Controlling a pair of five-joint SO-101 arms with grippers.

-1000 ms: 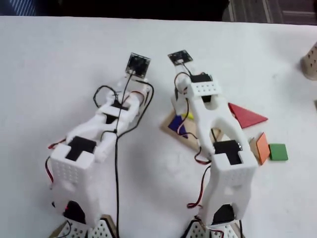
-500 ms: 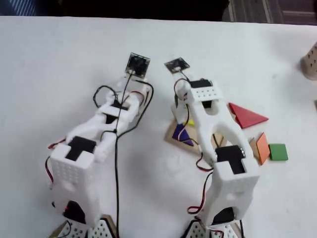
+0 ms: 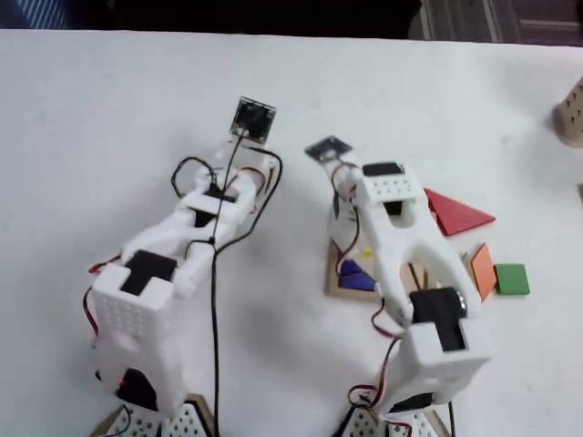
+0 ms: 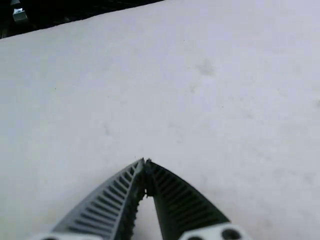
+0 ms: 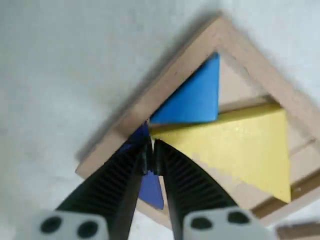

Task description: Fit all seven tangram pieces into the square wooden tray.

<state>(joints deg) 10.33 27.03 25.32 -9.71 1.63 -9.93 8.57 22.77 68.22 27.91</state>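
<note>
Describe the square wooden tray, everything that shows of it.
The wooden tray looks like pale, bare wood, with a raised rim around a flat floor. It lies flat on the white table, partly under the right arm. Inside lie a light blue triangle, a yellow triangle and a dark blue piece. The right gripper, shut, has its tips just inside the rim.
</note>
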